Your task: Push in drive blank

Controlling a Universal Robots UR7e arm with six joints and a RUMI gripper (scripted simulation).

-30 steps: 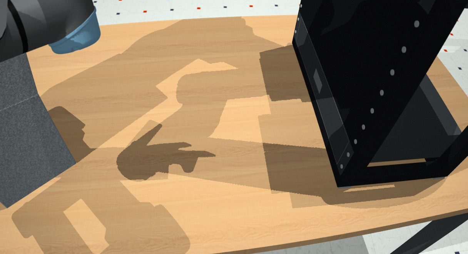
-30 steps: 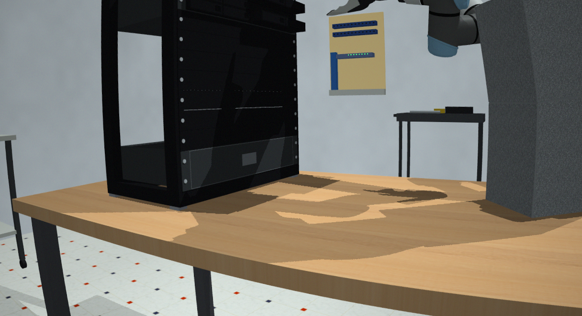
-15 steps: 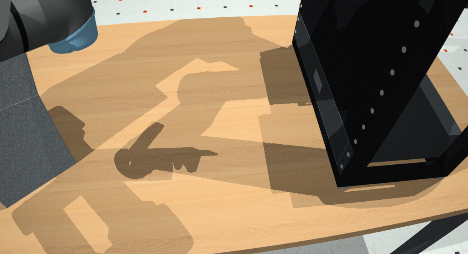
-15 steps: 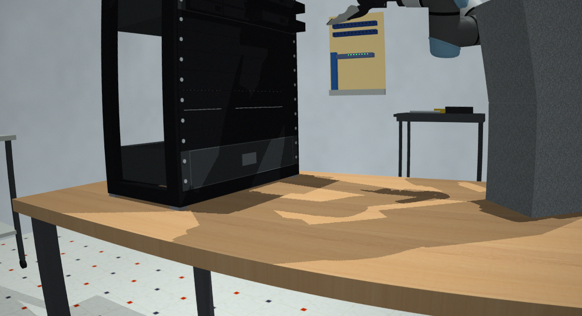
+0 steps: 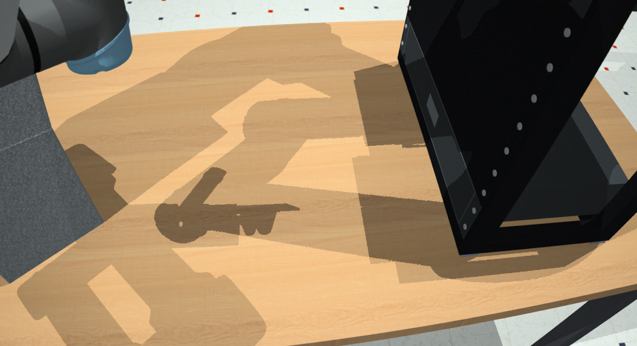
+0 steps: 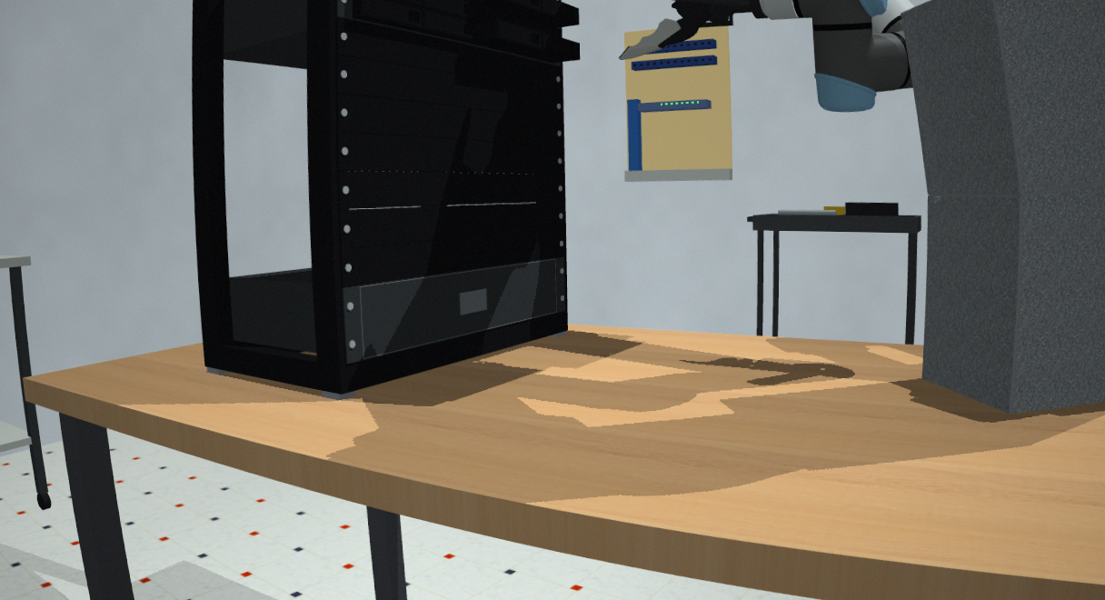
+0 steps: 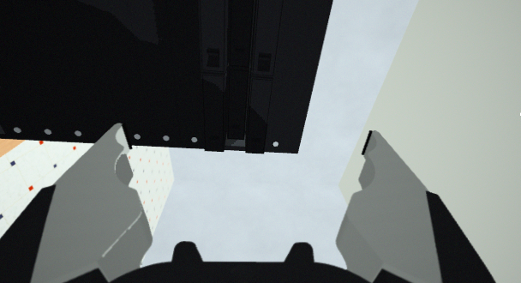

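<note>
Black drive blanks [image 7: 239,71], protruding edge-on.

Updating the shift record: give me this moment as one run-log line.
phase: approach | gripper: open, empty, level with rack top | rack: upright on table, untouched | top-right blank: not yet pushed

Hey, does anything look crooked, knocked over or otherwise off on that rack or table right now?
Nothing stands out. The black rack stands upright and flat on the wooden table. The gripper is open, empty and apart from it, up near its top.
</note>
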